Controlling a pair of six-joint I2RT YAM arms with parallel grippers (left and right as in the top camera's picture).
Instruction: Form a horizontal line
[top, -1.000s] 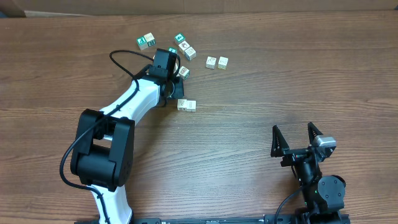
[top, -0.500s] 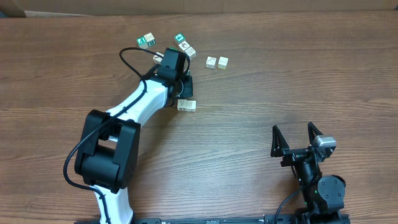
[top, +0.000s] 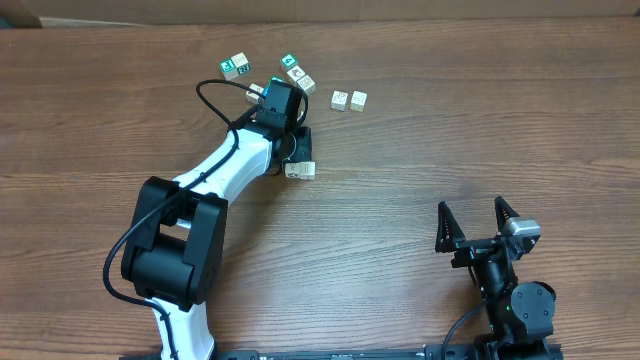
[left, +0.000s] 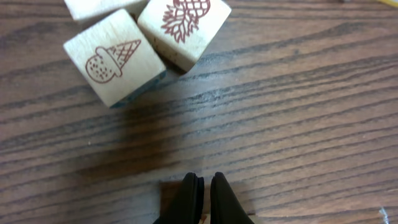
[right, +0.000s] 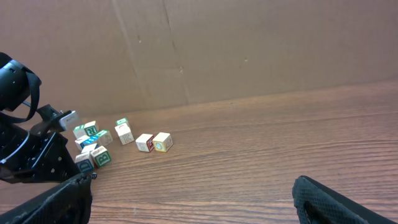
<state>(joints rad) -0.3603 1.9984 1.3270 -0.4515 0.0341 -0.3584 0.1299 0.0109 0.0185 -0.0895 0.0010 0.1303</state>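
Spotted, far left on the tabletop (top: 90, 120), little beyond bare wood grain. Found a pair of teal-lettered cubes (top: 235, 66) touching near the back. Saw the left arm (top: 215, 170) stretched from the front edge up into the cluster, with three more teal-and-white cubes (top: 297, 73) just beyond the wrist. Noted the left pincer (left: 206, 186) closed, fingers nearly pressed together, tips low over the wood. Located the horizontal line (top: 300, 169) right by those tips, on their front side: only a short run, two pale cubes flush side by side, with an ice-cream cube (left: 112, 57) and a pineapple cube (left: 183, 28) in the cluster behind, both drawn in red-brown. Noted a further pale pair (top: 349, 100) right of the cluster, well apart from the line. Found the right pincer (top: 471, 206) far right near the front edge, spread wide and holding nothing.
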